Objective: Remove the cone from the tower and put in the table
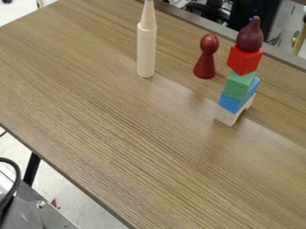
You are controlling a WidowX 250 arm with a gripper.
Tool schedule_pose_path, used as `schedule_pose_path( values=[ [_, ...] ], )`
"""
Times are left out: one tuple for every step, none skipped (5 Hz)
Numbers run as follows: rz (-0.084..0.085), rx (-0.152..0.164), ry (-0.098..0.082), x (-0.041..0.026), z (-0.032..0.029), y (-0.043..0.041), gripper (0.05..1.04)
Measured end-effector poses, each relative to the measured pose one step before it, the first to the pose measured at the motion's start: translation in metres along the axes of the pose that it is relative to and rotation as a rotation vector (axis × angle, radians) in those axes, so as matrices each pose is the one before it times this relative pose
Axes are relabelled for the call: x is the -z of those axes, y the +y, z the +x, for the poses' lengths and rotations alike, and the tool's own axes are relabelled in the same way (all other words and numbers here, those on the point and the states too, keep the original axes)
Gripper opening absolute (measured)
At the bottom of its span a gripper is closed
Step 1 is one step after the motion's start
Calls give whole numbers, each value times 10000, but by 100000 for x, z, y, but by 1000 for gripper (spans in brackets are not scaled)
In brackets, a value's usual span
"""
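1. Wood grain in long, fine streaks across the brown table (90, 98); smooth, pale, bare wood on the upright cylinder (146, 53).
2. Glossy dark red on the turned peg (205, 65), upright between cylinder and block stack, with a rounded head, a pinched neck and a flared base.
3. In the block stack, from the bottom: a bare wood arch block (226, 117) with a notch cut underneath; a blue block (229, 103), turned at an angle to the green block (238, 86) above; a flat-faced red cube (244, 60); on top, a dark red teardrop piece (250, 36), round-bellied and narrowing to a small knob.
4. At the lower left, a dark, flat panel (44, 217) with a shiny bolt, and a curved black cable (13, 176).
5. Cone (148, 17): pale and smooth like the cylinder, long and slender, tapering upward to the top edge of the view, slightly narrower at the base than the cylinder's rim.
6. Sits upright on the cylinder, touching, well apart from the teardrop piece.
7. Cannot tell the state of the gripper, wide, narrow or holding something; cannot tell the cone's position relative to it either.
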State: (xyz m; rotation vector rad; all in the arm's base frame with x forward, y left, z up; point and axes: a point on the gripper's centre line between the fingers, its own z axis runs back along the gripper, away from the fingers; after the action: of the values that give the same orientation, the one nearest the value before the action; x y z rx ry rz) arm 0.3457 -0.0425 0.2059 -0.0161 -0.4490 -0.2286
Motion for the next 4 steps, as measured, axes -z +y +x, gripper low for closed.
schedule_pose_path(
  values=[
    [-142, 93, 310, 815, -251, -534, 999],
    [-203, 119, 143, 50, -210, -361, 999],
    [-69, 206, 169, 470, -492, -688, 999],
    [-7, 209, 26, 43, 13, -969, 999]
  ],
)
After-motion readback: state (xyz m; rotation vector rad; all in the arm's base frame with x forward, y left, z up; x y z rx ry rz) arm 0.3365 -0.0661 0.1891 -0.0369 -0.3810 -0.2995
